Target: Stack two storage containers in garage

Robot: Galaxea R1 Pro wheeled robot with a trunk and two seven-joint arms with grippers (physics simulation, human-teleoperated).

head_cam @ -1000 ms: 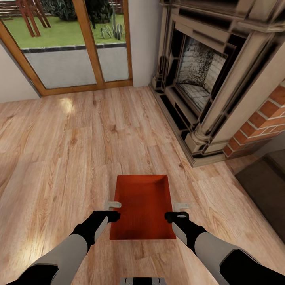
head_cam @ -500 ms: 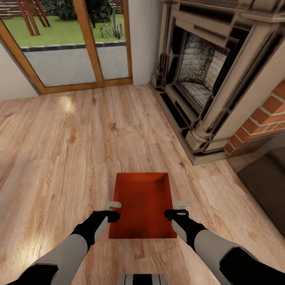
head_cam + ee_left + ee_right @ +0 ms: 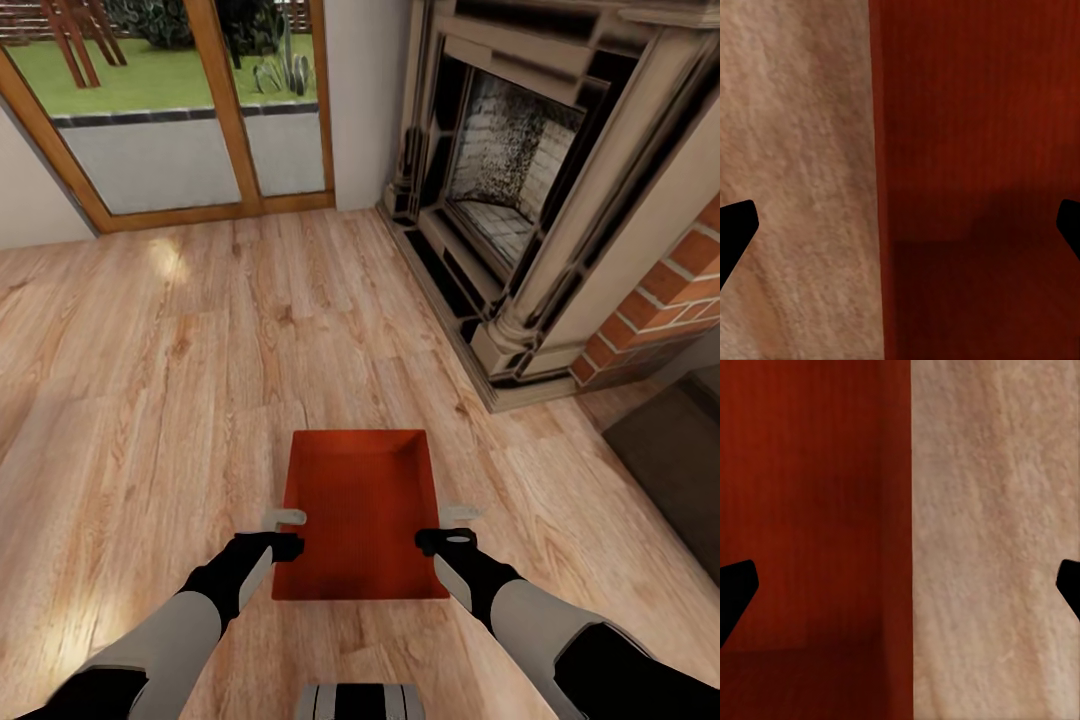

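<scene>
One orange-red storage container (image 3: 360, 510) sits open-topped and empty between my two arms, over the living room's light wood-plank floor (image 3: 200, 380). My left gripper (image 3: 288, 532) is at its left long wall and my right gripper (image 3: 447, 530) at its right long wall. In the left wrist view the container's wall (image 3: 975, 150) runs between widely spread fingertips (image 3: 735, 225); the right wrist view shows the opposite wall (image 3: 810, 495) between spread fingertips (image 3: 736, 585). Both grippers are open and straddle a wall. The second container is out of view.
A large fireplace (image 3: 520, 200) with a brick side (image 3: 670, 300) stands to the right front. Glazed patio doors (image 3: 190, 130) with wooden frames close off the far wall. A dark rug or low cabinet edge (image 3: 680, 470) lies at the right.
The whole picture has shifted a little, so the camera has moved. The container's far edge now sits slightly higher in the picture. Both arms keep the same pose at its sides.
</scene>
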